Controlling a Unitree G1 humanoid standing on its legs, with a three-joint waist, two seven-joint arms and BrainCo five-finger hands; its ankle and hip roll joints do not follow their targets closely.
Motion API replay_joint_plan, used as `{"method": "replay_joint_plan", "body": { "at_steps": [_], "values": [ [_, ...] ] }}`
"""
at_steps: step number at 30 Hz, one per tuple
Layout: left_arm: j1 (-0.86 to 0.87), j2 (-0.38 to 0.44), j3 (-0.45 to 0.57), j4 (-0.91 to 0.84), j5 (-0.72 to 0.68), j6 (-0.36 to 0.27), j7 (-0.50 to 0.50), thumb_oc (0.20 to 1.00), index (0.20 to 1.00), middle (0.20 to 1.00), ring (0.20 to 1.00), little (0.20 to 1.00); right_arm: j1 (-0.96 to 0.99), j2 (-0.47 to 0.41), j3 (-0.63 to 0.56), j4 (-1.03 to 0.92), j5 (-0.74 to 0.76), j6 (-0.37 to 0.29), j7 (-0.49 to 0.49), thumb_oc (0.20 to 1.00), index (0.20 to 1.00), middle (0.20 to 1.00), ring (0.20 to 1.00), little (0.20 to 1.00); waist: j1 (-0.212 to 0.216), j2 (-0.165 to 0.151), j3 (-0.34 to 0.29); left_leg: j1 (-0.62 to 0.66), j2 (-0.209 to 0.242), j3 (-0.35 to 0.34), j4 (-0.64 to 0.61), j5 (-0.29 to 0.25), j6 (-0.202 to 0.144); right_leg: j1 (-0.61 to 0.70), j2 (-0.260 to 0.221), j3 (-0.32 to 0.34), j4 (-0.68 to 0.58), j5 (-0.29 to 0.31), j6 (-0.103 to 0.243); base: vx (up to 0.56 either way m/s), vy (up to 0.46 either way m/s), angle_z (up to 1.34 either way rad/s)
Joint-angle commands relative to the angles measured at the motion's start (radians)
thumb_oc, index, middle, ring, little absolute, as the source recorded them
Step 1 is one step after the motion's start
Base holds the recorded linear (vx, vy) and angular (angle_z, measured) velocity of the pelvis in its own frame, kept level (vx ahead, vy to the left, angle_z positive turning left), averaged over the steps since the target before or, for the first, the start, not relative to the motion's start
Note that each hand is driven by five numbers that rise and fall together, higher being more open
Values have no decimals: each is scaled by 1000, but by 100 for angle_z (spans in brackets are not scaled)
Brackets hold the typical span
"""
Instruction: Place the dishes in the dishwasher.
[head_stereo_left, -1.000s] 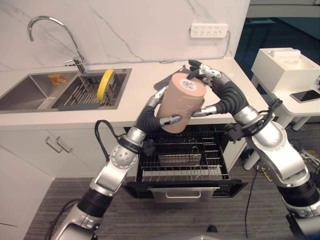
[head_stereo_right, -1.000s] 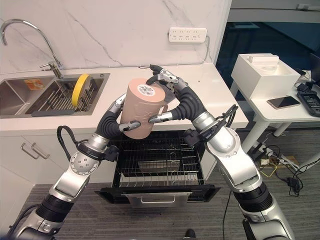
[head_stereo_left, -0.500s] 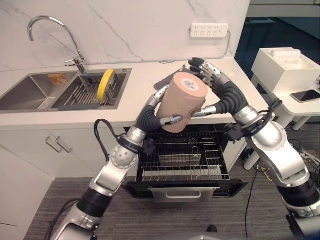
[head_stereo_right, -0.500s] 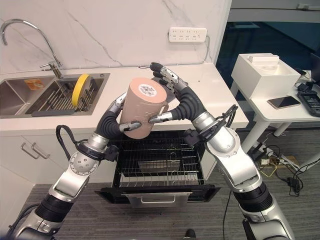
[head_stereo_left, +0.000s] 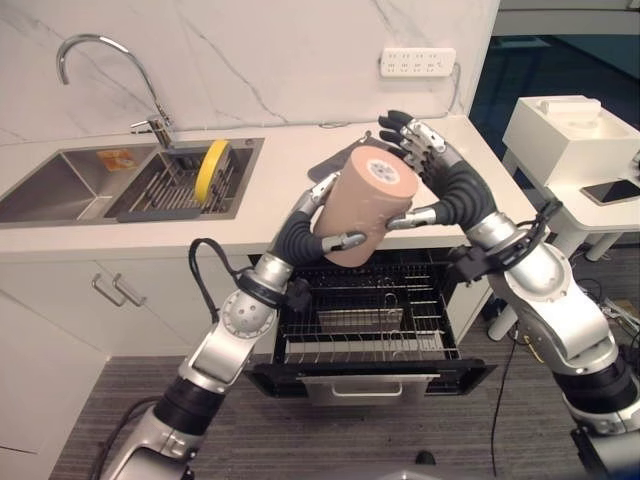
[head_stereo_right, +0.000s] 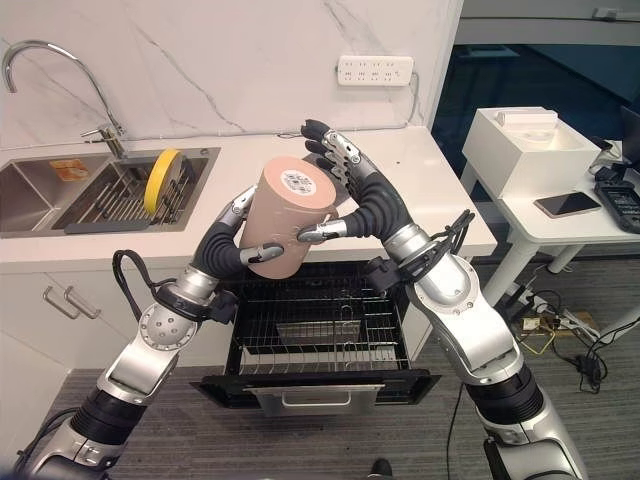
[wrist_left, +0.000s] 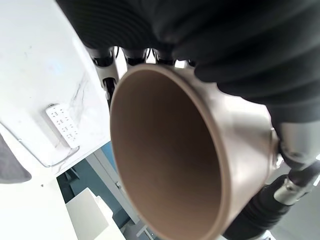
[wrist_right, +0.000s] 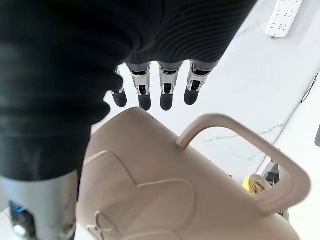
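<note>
Change: right hand (head_stereo_left: 430, 165) has lifted its fingers off the base of the beige mug (head_stereo_left: 365, 205) since a second ago; they now stand straight and spread above it, thumb lying against the mug's side. The mug has barely moved.
Meaning: judged from this, the right hand is about to grip the mug anew, and the left hand letting go looks like the next step.
Left hand: left hand (head_stereo_left: 318, 225) is curled round the mug's lower side, thumb across the front, carrying it.
Right hand: open, gripping nothing.
Mug: held in the air, tilted, base turned up toward the camera, above the open dishwasher rack (head_stereo_left: 365, 320) and in front of the counter edge.
Rack: pulled out below the mug, with a small wire basket (head_stereo_left: 360, 318) in its middle.
Left of rack: sink (head_stereo_left: 60, 185) in the counter with a yellow plate (head_stereo_left: 210, 168) standing in its drainer.
Left wrist view: looks straight into the mug's hollow mouth, bare inside, which the head views hide.
Right wrist view: shows the mug's handle (wrist_right: 250, 155) free and ungripped, with the right fingertips (wrist_right: 167, 100) clear of the wall.
</note>
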Motion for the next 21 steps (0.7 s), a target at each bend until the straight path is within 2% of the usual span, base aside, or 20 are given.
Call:
{"method": "replay_joint_plan", "body": {
  "at_steps": [1, 21],
  "values": [
    [-108, 49, 2, -45, 0, -61, 22, 200, 200, 200, 200, 200, -91, 19, -11, -15, -25, -4, 11, 1000, 1000, 1000, 1000, 1000, 4, -48, -19, 8, 36, 17, -1, -8, -21, 94, -29, 26, 2, -113, 39, 0, 0, 0],
    [-115, 60, 20, -71, 0, -56, 8, 200, 200, 200, 200, 200, -101, 3, -4, -10, -42, 39, 48, 1000, 1000, 1000, 1000, 1000, 2, -50, -17, 8, 37, 18, -1, -7, -22, 92, -30, 26, 2, -111, 39, 0, 0, 0]
  ]
}}
